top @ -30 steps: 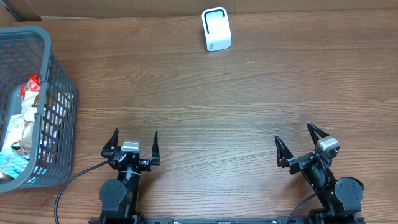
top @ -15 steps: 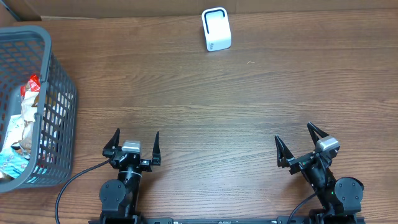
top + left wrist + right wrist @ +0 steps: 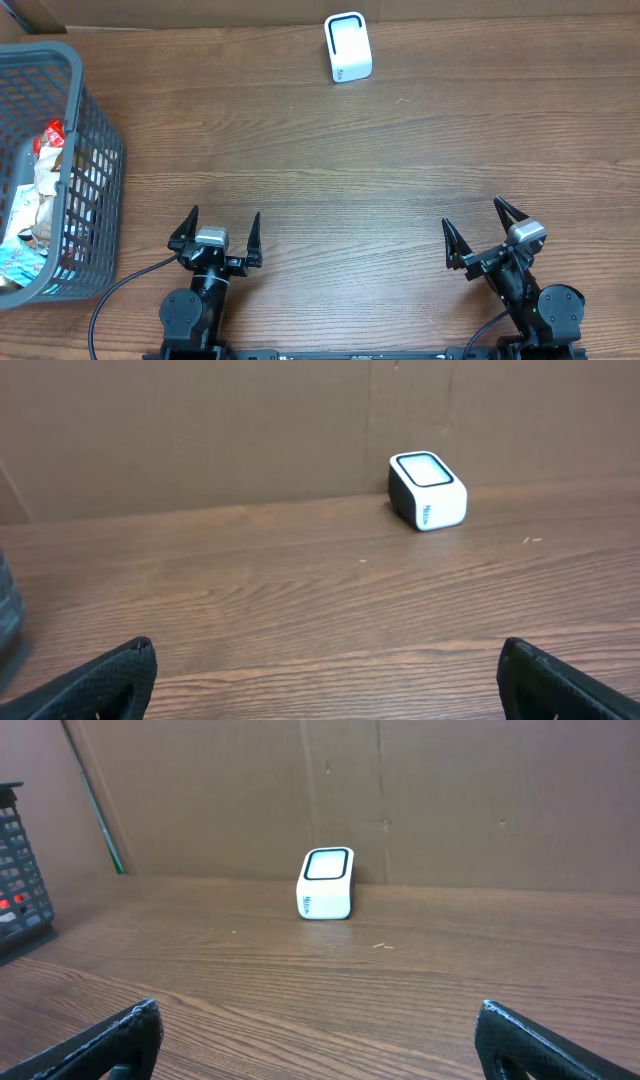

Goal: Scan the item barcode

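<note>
grey plastic basket [image 3: 98, 170] stands at the left edge of the wooden table [image 3: 350, 150], crumpled packets [image 3: 42, 185] heaped inside. left gripper [image 3: 223, 218] waits at the near edge, jaws spread wide, empty. white scanner [image 3: 348, 47] stands by the far edge. right gripper [image 3: 472, 212] likewise gapes, holding nothing.

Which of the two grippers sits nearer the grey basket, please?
The left gripper: it stands open a short way from the grey basket on the left side, while the right gripper is well off to the right.
</note>
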Robot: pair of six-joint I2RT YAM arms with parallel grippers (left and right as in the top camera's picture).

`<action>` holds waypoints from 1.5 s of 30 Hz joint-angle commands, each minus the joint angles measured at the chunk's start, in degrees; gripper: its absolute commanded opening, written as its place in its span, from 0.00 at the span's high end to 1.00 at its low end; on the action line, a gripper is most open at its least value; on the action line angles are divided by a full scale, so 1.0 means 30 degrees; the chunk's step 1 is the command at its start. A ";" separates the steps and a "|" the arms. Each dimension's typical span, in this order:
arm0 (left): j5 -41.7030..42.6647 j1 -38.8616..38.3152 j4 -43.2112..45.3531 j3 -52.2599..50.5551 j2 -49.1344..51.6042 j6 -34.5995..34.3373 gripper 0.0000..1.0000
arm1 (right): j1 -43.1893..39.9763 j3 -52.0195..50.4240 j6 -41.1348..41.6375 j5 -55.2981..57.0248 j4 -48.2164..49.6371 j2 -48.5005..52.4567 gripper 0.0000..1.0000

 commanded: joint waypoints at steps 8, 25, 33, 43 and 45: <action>0.0525 0.0080 -0.2492 0.4022 0.0233 -0.0546 0.00 | 0.0124 -0.0197 0.0080 -0.0007 0.0109 -0.0219 0.00; 0.2550 0.0080 -1.2947 2.0626 1.4404 -0.0546 0.00 | 0.0124 -0.0197 0.0080 -0.0007 0.0109 -0.0219 0.00; 0.5377 0.0080 -2.1668 3.1175 2.2178 -0.0517 0.01 | 0.0124 -0.0197 0.0080 -0.0007 0.0109 -0.0219 0.00; 0.6761 0.0080 -2.2236 3.3121 2.5077 -0.0896 0.00 | 0.0124 -0.0197 0.0080 -0.0007 0.0109 -0.0219 0.00; 0.6069 0.0117 -2.1893 3.3135 2.5339 -0.0911 0.00 | 0.0124 -0.0197 0.0080 -0.0007 0.0109 -0.0219 0.00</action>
